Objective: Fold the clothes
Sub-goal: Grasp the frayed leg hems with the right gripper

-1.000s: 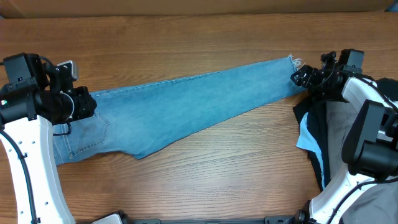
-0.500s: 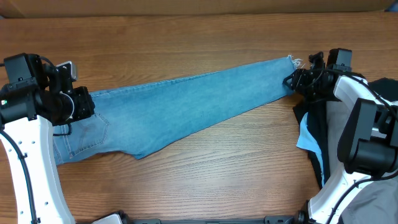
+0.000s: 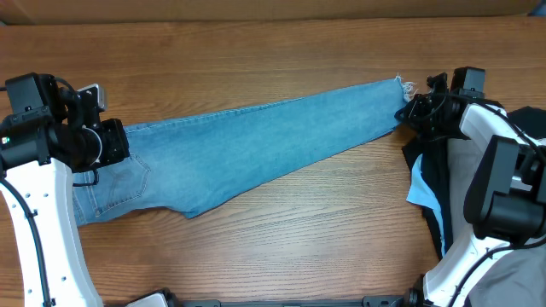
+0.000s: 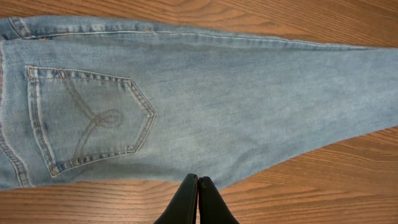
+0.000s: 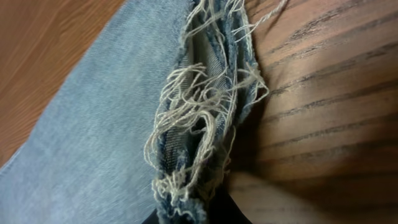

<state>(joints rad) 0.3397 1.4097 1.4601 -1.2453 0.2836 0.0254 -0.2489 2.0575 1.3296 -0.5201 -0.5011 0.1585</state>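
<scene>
My left gripper (image 4: 198, 180) hasn't moved, my right gripper (image 3: 413, 109) has edged closer to the frayed hem (image 5: 198, 118). Left fingers are pressed together by the back pocket (image 4: 87, 118), hovering above the jeans (image 3: 256, 145), which lie stretched across the table (image 3: 273, 51). Right is staged to lift the hem; its fingers are closed.

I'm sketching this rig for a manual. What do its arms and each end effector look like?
The left arm and right arm have white curved shells with bulky black joint housings; thin black cables run along them. The left end effector has slim, tapered black fingers; the right end effector is black.
</scene>
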